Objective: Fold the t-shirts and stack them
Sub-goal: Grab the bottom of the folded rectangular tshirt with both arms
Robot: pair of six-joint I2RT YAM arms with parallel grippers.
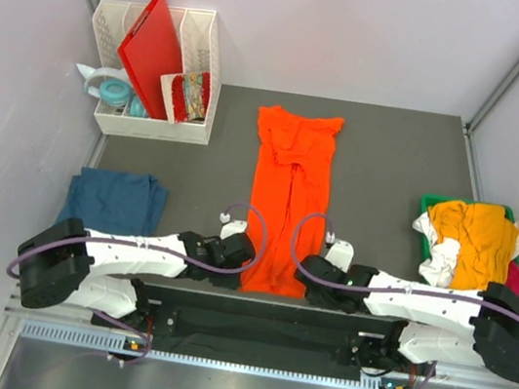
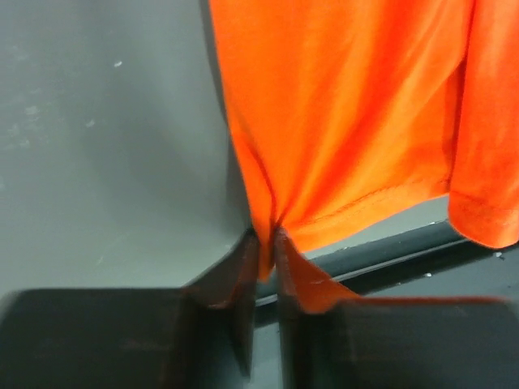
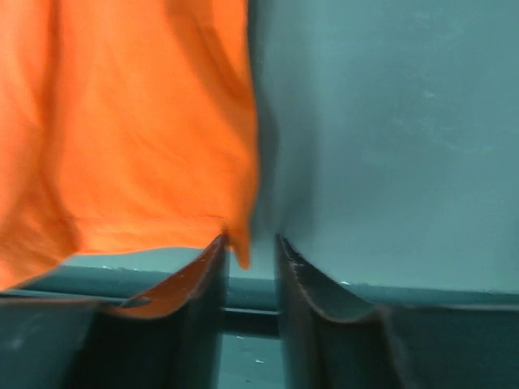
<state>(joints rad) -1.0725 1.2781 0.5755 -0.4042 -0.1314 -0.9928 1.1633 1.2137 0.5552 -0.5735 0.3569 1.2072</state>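
Ctr: orange tee (image 1: 288,199) near-far, collar far

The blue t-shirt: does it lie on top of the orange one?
No, the blue t-shirt lies apart, left of the orange t-shirt.

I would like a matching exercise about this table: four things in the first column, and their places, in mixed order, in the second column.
Column one:
1. orange t-shirt
2. teal-blue t-shirt
3. mustard-yellow t-shirt
4. red board

Column two:
A. in the green bin on the right
B. standing in the white rack, far left corner
C. spread out along the middle of the table
D. lying at the left edge

Pairs: 1-C, 2-D, 3-A, 4-B
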